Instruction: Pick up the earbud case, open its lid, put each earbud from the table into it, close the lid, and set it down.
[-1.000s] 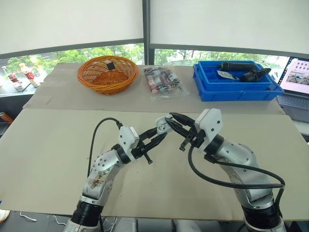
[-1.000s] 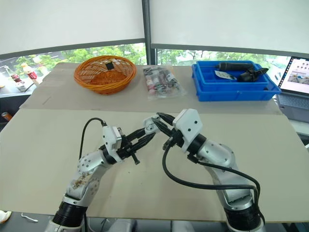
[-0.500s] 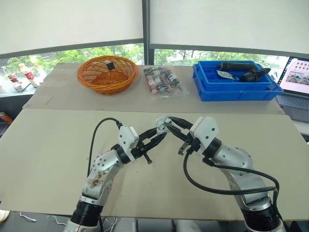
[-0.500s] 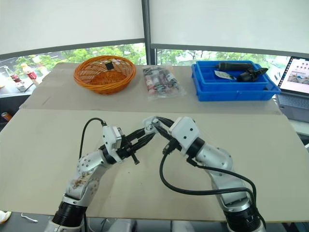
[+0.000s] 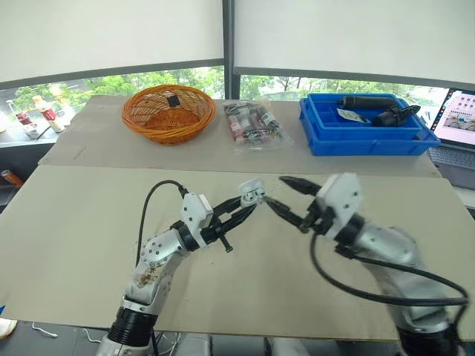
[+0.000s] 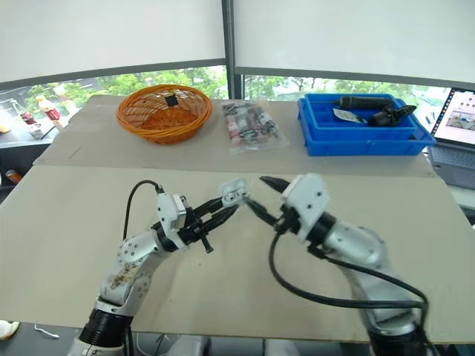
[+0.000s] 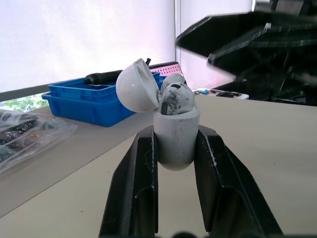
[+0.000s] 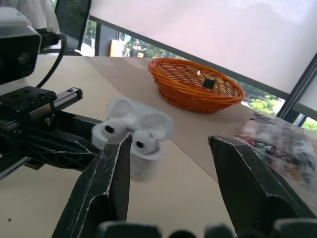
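The white earbud case (image 5: 251, 194) is held above the middle of the table, my left gripper (image 5: 249, 202) shut on its body. Its lid (image 7: 135, 89) stands open, tipped back. Two earbuds (image 7: 175, 96) sit in the case with their heads sticking up out of the top. My right gripper (image 5: 278, 192) hangs open just right of the case, its fingertips a short gap from it and nothing between them. In the right wrist view the case (image 8: 142, 164) lies beyond the left of the two spread fingers (image 8: 113, 166).
Along the far edge of the table (image 5: 74, 222) stand an orange wicker basket (image 5: 165, 113), a clear bag of small items (image 5: 254, 124) and a blue bin (image 5: 364, 127) with dark tools. A laptop (image 5: 457, 119) sits at the far right.
My right gripper, which was at the top of the case, has drawn back to the right and now stands open. The left gripper and case have held still.
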{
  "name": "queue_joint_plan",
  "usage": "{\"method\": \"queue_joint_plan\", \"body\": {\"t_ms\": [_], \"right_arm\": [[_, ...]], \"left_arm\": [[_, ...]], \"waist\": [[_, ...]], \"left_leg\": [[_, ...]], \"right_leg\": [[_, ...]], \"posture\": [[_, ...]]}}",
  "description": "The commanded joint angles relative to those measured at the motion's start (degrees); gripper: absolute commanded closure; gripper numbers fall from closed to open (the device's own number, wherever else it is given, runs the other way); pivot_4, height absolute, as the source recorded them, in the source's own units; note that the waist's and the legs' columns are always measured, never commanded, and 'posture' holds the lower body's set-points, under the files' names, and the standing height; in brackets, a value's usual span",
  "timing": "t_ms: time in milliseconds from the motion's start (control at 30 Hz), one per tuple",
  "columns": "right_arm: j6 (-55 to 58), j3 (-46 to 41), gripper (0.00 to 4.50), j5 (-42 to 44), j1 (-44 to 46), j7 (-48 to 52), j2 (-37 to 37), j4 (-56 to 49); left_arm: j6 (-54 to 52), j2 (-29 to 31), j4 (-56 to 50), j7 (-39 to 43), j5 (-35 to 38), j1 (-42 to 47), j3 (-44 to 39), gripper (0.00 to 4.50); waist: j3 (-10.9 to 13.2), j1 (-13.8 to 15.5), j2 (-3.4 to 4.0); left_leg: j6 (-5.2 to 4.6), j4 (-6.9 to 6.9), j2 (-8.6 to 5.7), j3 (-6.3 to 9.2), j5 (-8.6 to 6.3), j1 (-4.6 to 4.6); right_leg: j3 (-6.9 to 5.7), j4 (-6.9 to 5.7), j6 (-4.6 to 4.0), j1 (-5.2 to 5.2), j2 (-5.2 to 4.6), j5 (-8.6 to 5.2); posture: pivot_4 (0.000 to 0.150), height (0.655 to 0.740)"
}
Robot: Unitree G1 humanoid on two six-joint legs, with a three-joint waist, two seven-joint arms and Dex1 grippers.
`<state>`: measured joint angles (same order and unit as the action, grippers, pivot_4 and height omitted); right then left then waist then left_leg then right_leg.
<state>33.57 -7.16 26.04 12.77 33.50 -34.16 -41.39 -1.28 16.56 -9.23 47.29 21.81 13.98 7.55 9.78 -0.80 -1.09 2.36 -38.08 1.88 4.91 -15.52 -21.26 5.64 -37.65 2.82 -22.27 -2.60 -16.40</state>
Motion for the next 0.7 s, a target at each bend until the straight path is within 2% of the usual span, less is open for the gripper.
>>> {"method": "queue_joint_plan", "body": {"t_ms": [33,100,133,267,367,400,533,700], "right_arm": [[7.4,-9.3,1.7,8.0,3.1,3.7,-8.0,-0.5],[9.2,-10.1,1.7,10.0,5.1,5.6,-11.7,2.1],[9.9,-9.5,1.95,10.0,5.9,6.8,-13.7,3.6],[11.4,-2.5,3.18,8.8,9.8,13.0,-20.3,9.0],[12.2,3.3,4.31,8.6,12.9,17.0,-22.1,11.7],[12.6,4.8,4.5,8.8,14.0,17.8,-22.0,12.5],[13.4,8.4,4.5,8.9,16.3,19.8,-21.5,13.5],[18.6,7.0,4.5,15.1,15.7,21.8,-22.1,9.9]], "left_arm": [[-2.9,1.7,0.8,6.8,3.2,2.3,2.1,3.99],[-4.6,2.6,1.4,10.3,4.1,3.2,3.6,3.99],[-5.1,2.9,1.7,11.8,4.3,3.7,4.3,3.99],[-5.2,3.3,3.2,18.0,4.0,5.8,7.5,3.99],[-3.8,2.2,4.8,20.0,3.1,7.3,8.7,3.99],[-3.4,1.8,5.3,20.5,2.9,7.6,9.0,3.99],[-2.6,0.6,6.2,20.9,2.2,8.2,9.5,3.99],[-2.8,-0.3,7.2,20.6,1.8,8.4,9.3,3.99]], "waist": [[0.0,-0.1,0.02],[0.0,-0.5,0.03],[0.0,-0.6,0.03],[0.0,-1.0,0.03],[0.0,-1.1,0.03],[0.0,-1.1,0.03],[0.0,-1.1,0.02],[0.0,-0.7,0.02]], "left_leg": [[0.0,0.0,-0.02,-0.01,0.0,0.0],[-0.01,0.0,0.01,-0.01,0.0,0.02],[-0.03,0.03,0.03,-0.01,-0.01,0.04],[-0.04,0.03,0.03,-0.04,-0.02,0.02],[-0.04,0.03,0.03,-0.04,-0.02,0.01],[-0.04,0.03,0.03,-0.04,-0.02,0.0],[-0.04,0.03,0.03,-0.03,-0.02,-0.04],[-0.04,0.03,0.03,-0.02,-0.02,-0.04]], "right_leg": [[0.01,0.0,0.0,0.0,0.0,0.0],[0.01,0.0,0.0,0.0,0.03,0.0],[0.01,0.01,-0.01,0.0,0.06,0.0],[0.03,0.04,-0.01,-0.01,0.05,-0.01],[0.03,0.04,-0.01,-0.01,0.05,-0.01],[0.03,0.04,-0.01,-0.02,0.05,-0.01],[0.02,0.08,-0.01,-0.03,0.04,-0.01],[0.02,0.07,-0.01,-0.04,0.03,-0.01]], "posture": [[0.15,0.7282],[0.15,0.7282],[0.15,0.7282],[0.15,0.7282],[0.15,0.7282],[0.15,0.7282],[0.15,0.7282],[0.15,0.7282]]}}
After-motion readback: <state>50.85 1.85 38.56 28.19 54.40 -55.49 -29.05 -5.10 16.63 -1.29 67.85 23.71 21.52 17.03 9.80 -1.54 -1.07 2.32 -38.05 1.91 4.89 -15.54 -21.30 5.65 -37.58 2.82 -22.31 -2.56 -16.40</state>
